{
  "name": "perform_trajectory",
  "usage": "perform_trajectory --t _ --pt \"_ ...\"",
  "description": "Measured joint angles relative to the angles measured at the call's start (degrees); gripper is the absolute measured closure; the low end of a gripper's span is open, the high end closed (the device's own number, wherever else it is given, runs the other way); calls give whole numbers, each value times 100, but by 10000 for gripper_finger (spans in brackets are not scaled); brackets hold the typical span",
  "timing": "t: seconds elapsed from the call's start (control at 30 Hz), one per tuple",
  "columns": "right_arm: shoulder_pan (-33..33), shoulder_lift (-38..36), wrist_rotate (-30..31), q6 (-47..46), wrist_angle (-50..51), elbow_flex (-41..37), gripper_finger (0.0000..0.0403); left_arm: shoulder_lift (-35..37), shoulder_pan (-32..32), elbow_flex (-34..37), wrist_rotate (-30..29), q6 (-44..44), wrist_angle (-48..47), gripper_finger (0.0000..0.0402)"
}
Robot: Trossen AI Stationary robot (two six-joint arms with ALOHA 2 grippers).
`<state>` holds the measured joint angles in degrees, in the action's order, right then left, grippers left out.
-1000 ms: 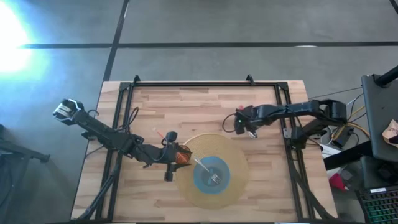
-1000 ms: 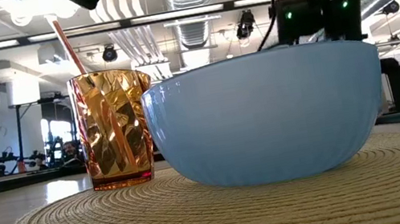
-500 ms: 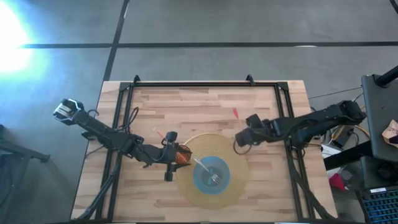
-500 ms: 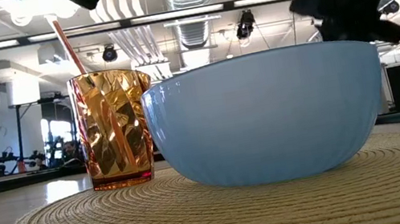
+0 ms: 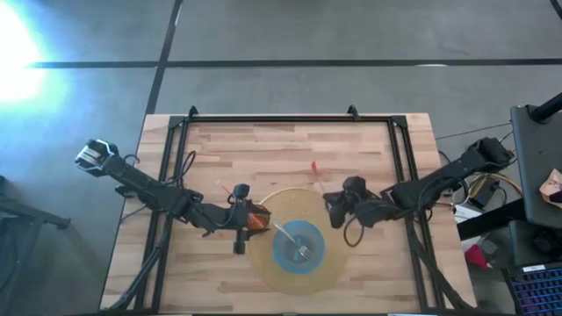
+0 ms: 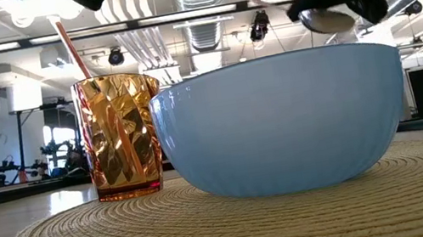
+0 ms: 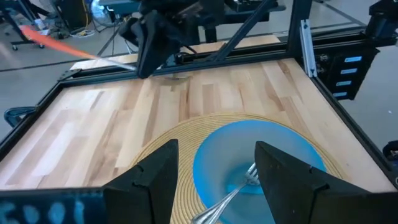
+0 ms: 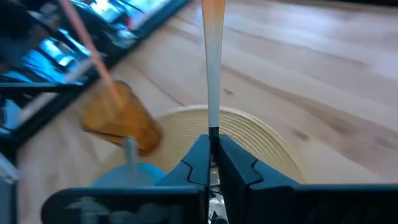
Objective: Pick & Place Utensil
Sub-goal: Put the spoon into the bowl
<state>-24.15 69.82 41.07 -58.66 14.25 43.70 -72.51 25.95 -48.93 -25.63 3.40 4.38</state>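
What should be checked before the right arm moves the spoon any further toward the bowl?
1. Grip: right gripper shut on the orange-handled metal spoon: ok.
2. Spoon over the light blue bowl: not ok. In the high view the gripper hangs over the edge of the round woven placemat, short of the bowl.
3. Room in the bowl: a silver fork lies inside, with bare space beside it: ok.
4. Left gripper out of the way: open, by the amber ribbed cup on the bowl's far side: ok.
5. Cup upright, straw inside: ok.
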Motion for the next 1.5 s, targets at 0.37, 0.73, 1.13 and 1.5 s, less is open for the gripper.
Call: perform_trajectory --t 0.37,0.73,1.13,1.5 --pt "-312 669 712 791 -1798 0 390 0 0 -2 0 0 -11 197" --pt "-312 2090 712 1532 -4038 2 390 0 -1 -2 -23 0 20 197" --pt "-453 2663 662 1556 -4613 2 390 -4 0 35 -133 349 78 197" --pt "-670 2844 368 1544 -4186 4 390 -82 35 44 -130 536 355 197"
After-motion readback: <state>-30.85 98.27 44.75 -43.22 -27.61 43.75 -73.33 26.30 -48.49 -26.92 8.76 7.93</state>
